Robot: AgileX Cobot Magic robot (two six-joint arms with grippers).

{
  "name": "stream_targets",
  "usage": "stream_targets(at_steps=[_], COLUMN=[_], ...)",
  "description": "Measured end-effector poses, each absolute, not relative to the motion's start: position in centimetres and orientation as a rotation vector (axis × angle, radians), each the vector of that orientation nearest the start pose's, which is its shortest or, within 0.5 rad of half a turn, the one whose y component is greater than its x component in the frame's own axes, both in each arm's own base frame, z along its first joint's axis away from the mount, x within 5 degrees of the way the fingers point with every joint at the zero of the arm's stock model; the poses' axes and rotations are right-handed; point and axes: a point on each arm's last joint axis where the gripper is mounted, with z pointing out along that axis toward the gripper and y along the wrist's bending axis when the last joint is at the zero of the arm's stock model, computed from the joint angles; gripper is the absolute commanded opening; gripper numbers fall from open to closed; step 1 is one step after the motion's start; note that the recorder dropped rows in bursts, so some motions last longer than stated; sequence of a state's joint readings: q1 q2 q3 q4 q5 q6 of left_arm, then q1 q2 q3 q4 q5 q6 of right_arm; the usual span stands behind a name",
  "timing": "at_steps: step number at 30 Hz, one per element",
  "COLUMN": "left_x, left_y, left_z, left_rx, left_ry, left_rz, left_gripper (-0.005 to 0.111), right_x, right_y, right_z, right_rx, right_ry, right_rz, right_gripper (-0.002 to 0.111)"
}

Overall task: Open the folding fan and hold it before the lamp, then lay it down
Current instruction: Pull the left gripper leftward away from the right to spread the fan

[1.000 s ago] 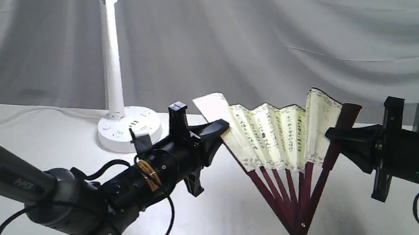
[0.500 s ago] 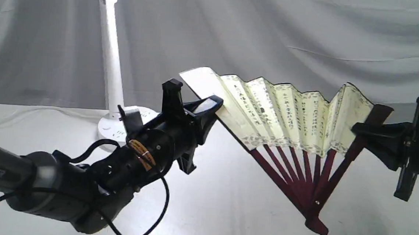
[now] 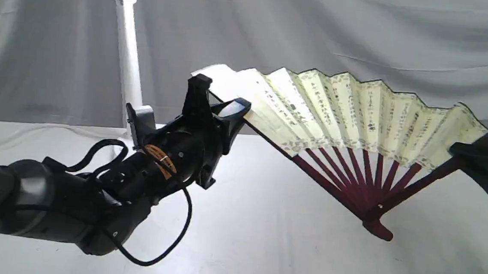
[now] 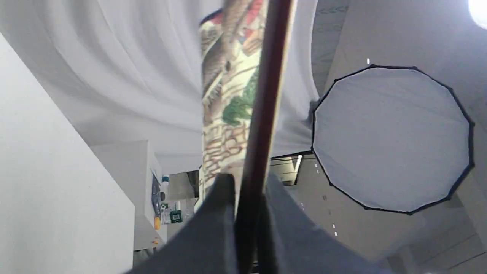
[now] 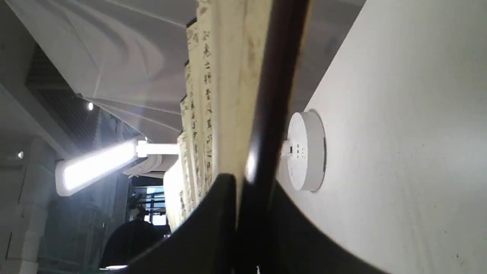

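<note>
Nearest the exterior camera, the left arm is reached in from 8 o'clock. Its pincer (image 3: 238, 110) is closed on one dark guard of the folding fan (image 3: 357, 108), and in the wrist view the maroon stick is seen pinched tight between the pads. At 3 o'clock the right pincer (image 3: 462, 151) is clamped on the opposite guard in the same way.

With the guards held apart toward 9 and 3 o'clock, the pleated leaf is spread in a wide arc, script side to the camera. The pivot hangs at 6 o'clock and appears clear of the surface (image 3: 262, 250). The fan is thus carried in the air by its stiff guards, probably so that the paper is spared.

Behind it, toward 10 o'clock, the lamp (image 3: 125, 60) is stood on the surface with its bar head lit. Only the leaf's left end is brought under that head. Opening is judged nearly complete, and the laying down is not yet done. Farthest back, a grey cloth (image 3: 405, 45) is hung.
</note>
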State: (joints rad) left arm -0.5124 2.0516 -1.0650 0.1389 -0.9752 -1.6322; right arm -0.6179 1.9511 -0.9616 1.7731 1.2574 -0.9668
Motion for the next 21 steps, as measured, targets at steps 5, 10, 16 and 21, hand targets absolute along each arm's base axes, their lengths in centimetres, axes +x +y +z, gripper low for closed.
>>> stream_targets(at_steps=[5,10,16,21], left_x=[36.9,36.4,35.2,34.3], left_y=[-21.6,-20.6,-19.0,-18.2], left_z=[18.6,18.4,16.7,15.7], left_rx=[-0.791,-0.888,-1.057,-1.127], left_ry=[1.587,1.558,1.536,1.508], left_rz=[-1.623,-1.559,-1.48,-1.447], left_gripper=[0.0,0.0,0.0,0.0], right_x=[32.5,32.2,32.1,32.1], right_y=[-14.2,-14.8,-14.8,-14.7], right_z=[17.7,17.7,17.7,17.6], right_rx=[0.898,0.911,0.911,0.904], right_ry=[1.737,1.722,1.724,1.74], right_rz=[1.495,1.492,1.493,1.493], right_gripper=[0.0,0.0,0.0,0.0])
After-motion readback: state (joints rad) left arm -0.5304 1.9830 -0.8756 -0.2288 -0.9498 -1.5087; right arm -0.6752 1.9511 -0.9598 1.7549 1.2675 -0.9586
